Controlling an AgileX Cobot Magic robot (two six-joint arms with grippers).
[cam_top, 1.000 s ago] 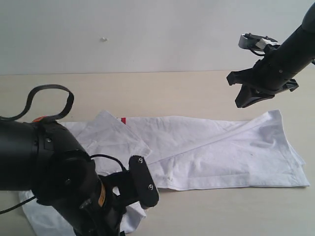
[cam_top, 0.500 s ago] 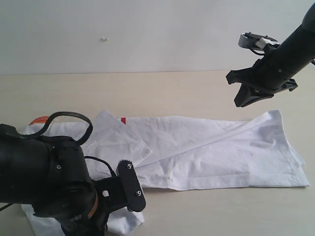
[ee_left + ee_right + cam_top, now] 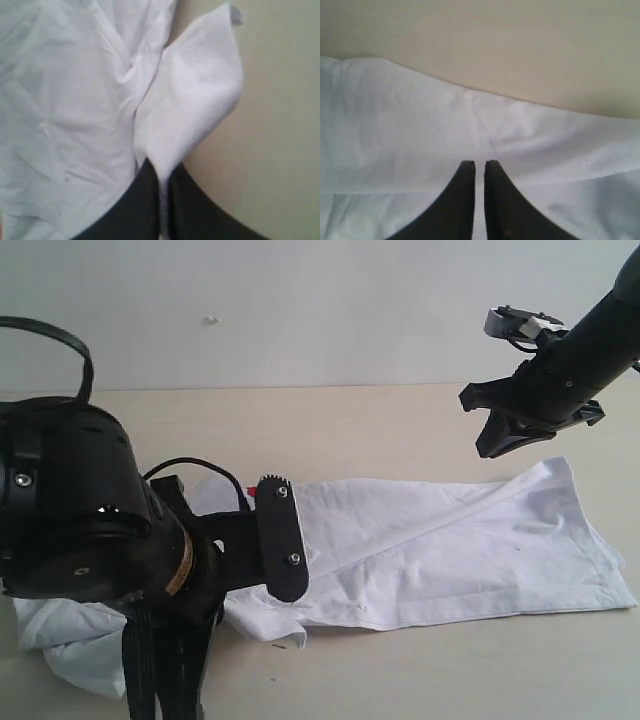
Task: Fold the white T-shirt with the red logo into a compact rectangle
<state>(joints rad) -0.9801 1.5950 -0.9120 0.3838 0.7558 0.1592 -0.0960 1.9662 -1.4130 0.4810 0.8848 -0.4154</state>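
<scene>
The white T-shirt lies as a long band across the table, its left end bunched under my left arm. A sliver of the red logo peeks out beside that arm. My left gripper is shut on a raised flap of the T-shirt, and white cloth shows between the fingers. Above the shirt's far right corner hangs my right gripper, shut and apart from the cloth. From its wrist the right gripper shows nothing between the fingers, with the shirt's edge beneath.
The beige table runs back to a white wall. My bulky left arm hides the shirt's left part, and its black cable loops above it.
My left gripper has shut on the shirt's cloth and risen away from the front edge, dragging the left part of the shirt with it. The right arm has stayed in place.
</scene>
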